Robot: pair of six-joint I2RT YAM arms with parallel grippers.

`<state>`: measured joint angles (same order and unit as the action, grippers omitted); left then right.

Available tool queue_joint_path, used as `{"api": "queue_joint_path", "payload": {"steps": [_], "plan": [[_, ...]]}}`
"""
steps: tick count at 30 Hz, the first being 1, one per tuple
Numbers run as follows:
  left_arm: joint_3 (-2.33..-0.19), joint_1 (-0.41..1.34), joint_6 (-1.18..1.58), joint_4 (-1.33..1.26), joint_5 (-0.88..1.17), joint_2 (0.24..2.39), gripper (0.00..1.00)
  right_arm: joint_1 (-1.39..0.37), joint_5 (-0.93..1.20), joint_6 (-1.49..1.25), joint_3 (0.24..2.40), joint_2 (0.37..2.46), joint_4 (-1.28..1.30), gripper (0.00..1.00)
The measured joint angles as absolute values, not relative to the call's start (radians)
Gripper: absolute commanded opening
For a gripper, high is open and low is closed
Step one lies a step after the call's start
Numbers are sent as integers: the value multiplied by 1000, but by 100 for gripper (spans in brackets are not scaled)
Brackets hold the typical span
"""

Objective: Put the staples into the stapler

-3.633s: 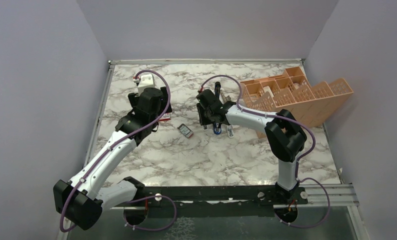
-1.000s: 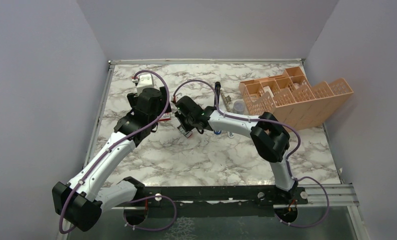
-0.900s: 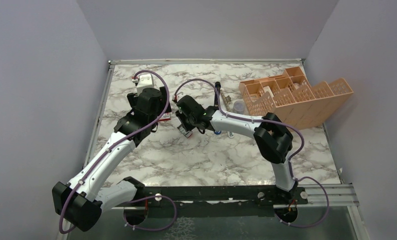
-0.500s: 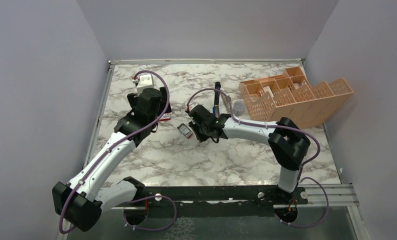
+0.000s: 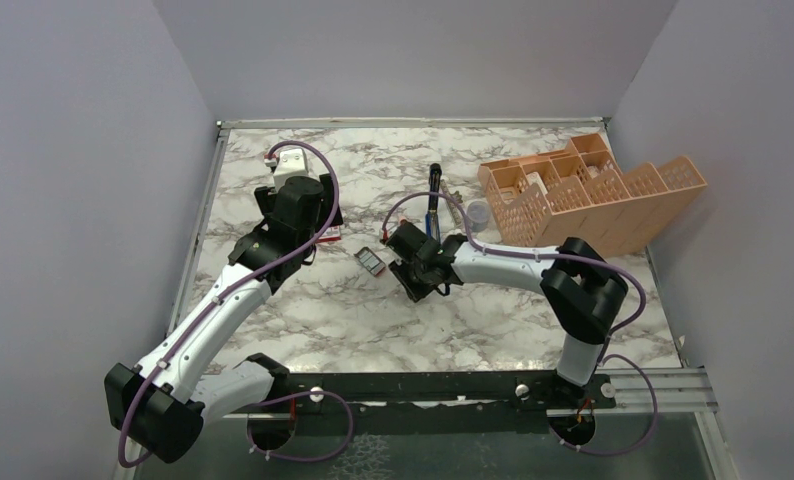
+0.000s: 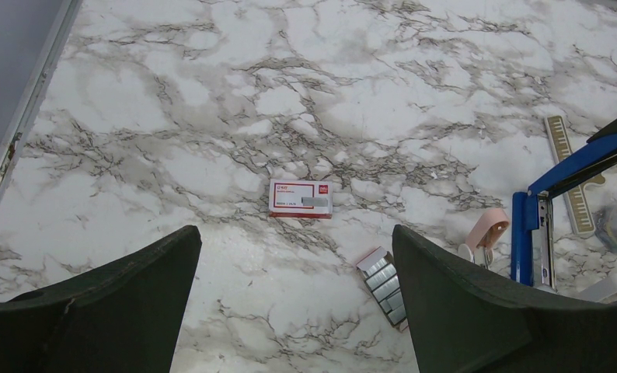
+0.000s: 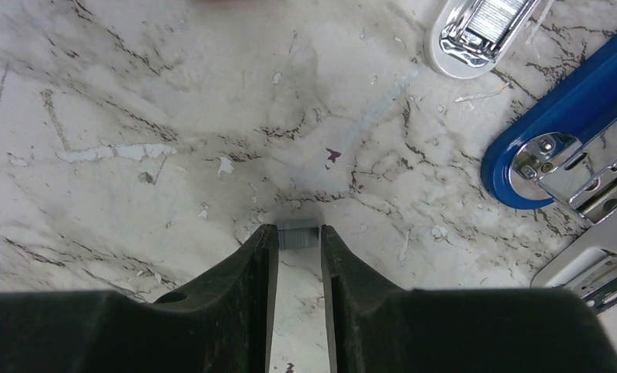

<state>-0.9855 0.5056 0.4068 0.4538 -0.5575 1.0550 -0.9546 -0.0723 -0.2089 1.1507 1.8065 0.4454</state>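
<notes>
Where your right claw (image 7: 299, 233) narrows to its tips, it pinches a short strip of staples (image 7: 299, 237) over the counter (image 7: 134, 93). The blue stapler (image 7: 558, 109) lies open nearby, apart from it, at the wrist view's right. Your left claw (image 6: 294, 237) stands wide open, holding nothing.

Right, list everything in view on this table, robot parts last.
stapler: one, blue and black, opened, mid-table towards the back
staple strip: one, silvery grey, between the right gripper's fingertips
staples tray: one, dark, grey strips inside, left of the stapler
box: one, red and white, flat, near the tray
metal strip: one, pale, beside the stapler
organiser: one, orange, back right, tilted
table: one, white-grey marble
left gripper: one, black, open, above the box
right gripper: one, black, shut on the staple strip
</notes>
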Motion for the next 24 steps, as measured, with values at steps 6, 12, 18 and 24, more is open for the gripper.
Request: {"api": "queue_joint_path", "payload": {"steps": [6,12,18,24], "plan": [[-986,506,407,454,-558,1055,93,-955,-73,-216,1161,1829,467,42],[-986,506,407,454,-558,1055,93,-955,-85,-249,1190,1839,480,46],[-986,506,406,454,-558,1055,93,-955,-125,-318,1214,1839,480,48],[-986,506,406,454,-558,1055,93,-955,-208,-397,1230,1845,492,44]]}}
